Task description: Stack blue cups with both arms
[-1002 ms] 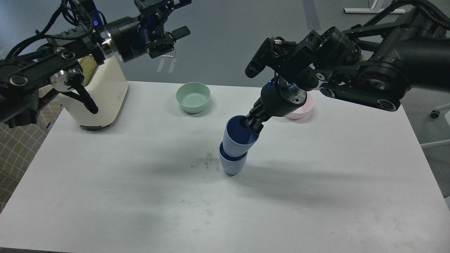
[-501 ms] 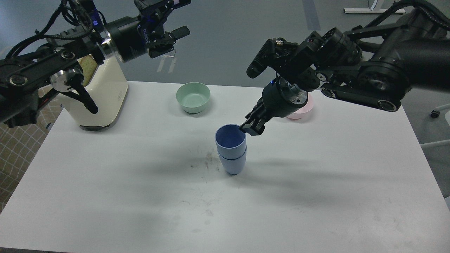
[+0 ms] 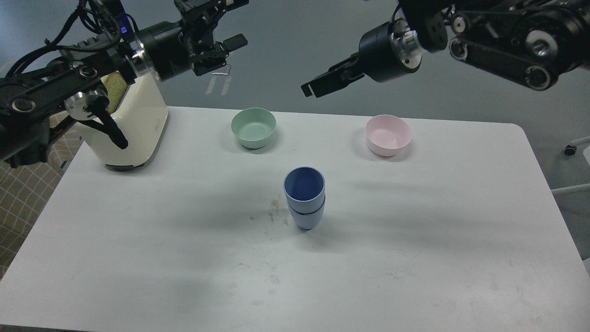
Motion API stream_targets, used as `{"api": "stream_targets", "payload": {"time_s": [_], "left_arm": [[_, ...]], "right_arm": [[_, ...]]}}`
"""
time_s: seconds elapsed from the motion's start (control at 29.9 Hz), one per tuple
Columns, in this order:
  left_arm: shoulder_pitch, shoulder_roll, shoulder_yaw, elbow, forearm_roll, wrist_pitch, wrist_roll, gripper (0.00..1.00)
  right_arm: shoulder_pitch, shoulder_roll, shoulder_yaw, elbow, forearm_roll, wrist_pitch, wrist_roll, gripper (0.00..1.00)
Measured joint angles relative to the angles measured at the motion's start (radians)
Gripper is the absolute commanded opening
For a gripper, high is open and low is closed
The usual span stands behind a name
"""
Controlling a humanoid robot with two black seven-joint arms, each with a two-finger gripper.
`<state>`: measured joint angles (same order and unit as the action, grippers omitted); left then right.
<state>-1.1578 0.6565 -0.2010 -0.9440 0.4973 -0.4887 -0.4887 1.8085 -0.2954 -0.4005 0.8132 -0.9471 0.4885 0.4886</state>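
Observation:
The two blue cups stand nested in the middle of the white table (image 3: 415, 258). The upper cup (image 3: 304, 185) sits upright inside the lower cup (image 3: 307, 218). My right gripper (image 3: 313, 87) hangs high above the table's back edge, up and to the right of the stack, and holds nothing. Its dark fingers cannot be told apart. My left gripper (image 3: 233, 25) is raised at the top left, well clear of the cups. Its jaws stand apart and it is empty.
A mint-green bowl (image 3: 253, 127) sits at the back centre and a pink bowl (image 3: 388, 135) at the back right. A cream toaster (image 3: 133, 124) with bread in it stands at the back left, under my left arm.
My right gripper has let go of the upper cup and risen up and back, away from the table. The upper cup, tilted a second ago, now sits straight in the lower one. The left arm stayed.

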Motion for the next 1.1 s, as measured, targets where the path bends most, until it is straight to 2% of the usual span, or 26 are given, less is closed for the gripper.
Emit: {"api": "stream_targets", "payload": {"time_s": [0.13,0.23,0.37,0.47,0.57,0.73,0.94,1.1], "left_arm": [[0.008,-0.016,-0.009,0.041,-0.009,0.0,0.0,0.98],[0.02,-0.047,-0.027,0.109,-0.014,0.0,0.0,0.98],[0.056,-0.151,-0.086,0.27,-0.028,0.0,0.0,0.98],[0.109,-0.218,-0.166,0.395,-0.054,0.0,0.0,0.98],[0.144,-0.242,-0.225,0.453,-0.067,0.0,0.0,0.98],[0.2,-0.252,-0.273,0.466,-0.112,0.0,0.0,0.98],[0.265,-0.274,-0.288,0.473,-0.142,0.0,0.0,0.98],[0.301,-0.298,-0.291,0.48,-0.144,0.0,0.0,0.98]], "right_arm": [[-0.125,-0.062,0.138,-0.071,0.063,-0.033,0.0,1.0],[-0.231,-0.082,0.279,-0.138,0.076,-0.118,0.0,1.0],[-0.409,-0.065,0.541,-0.222,0.081,-0.231,0.0,1.0],[-0.559,-0.049,0.776,-0.239,0.096,-0.249,0.0,1.0],[-0.673,-0.029,0.957,-0.242,0.132,-0.248,0.0,1.0],[-0.786,0.02,1.144,-0.278,0.247,-0.204,-0.006,1.0],[-0.853,0.061,1.256,-0.322,0.298,-0.075,-0.007,1.0],[-0.904,0.124,1.318,-0.339,0.303,-0.04,0.0,1.0]]}}
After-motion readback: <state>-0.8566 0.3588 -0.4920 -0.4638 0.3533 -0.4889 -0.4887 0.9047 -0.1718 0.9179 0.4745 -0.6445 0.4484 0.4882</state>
